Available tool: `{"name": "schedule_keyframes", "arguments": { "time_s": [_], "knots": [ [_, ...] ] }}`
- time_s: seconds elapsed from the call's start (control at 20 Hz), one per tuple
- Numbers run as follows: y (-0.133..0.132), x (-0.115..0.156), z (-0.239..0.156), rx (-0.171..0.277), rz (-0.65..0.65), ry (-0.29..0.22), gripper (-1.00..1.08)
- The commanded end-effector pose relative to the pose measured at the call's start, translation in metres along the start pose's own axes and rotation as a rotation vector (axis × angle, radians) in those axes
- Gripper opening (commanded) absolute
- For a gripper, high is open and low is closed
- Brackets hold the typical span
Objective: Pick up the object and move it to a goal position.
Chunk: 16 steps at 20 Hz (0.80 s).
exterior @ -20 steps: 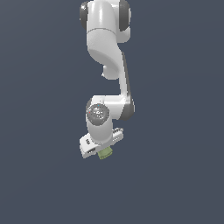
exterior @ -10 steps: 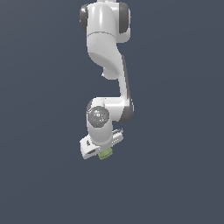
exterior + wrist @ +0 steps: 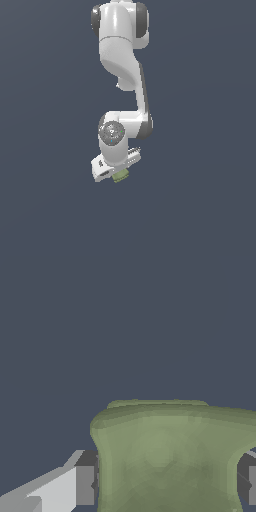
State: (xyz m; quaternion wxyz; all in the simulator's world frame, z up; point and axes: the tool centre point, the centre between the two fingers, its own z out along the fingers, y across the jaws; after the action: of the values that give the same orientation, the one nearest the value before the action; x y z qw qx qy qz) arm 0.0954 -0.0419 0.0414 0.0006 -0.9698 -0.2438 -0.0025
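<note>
The white claw (image 3: 118, 171) grips the small olive-green, roughly cubic block (image 3: 167, 456) between its dark pads (image 3: 85, 485), below the wrist. The block looks light and stiff; its pinched-in flanks suit this side hold.

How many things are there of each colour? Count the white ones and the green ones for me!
White: 1, the robot arm with its gripper
Green: 1, the olive-green block pinched between the gripper's fingers
Total: 2
</note>
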Motion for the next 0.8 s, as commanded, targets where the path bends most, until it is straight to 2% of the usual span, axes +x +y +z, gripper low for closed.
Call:
{"name": "schedule_keyframes", "arguments": {
  "time_s": [0.0,0.15,0.3,0.5,0.75],
  "knots": [
    [0.003,0.003,-0.005,-0.002,0.000,0.016,-1.00],
    [0.010,0.011,-0.019,-0.007,-0.001,0.060,-1.00],
    [0.021,0.021,-0.039,-0.014,-0.002,0.126,-1.00],
    [0.040,0.036,-0.077,-0.027,-0.004,0.240,-1.00],
    [0.066,0.050,-0.136,-0.045,-0.008,0.408,-1.00]
  ]
}}
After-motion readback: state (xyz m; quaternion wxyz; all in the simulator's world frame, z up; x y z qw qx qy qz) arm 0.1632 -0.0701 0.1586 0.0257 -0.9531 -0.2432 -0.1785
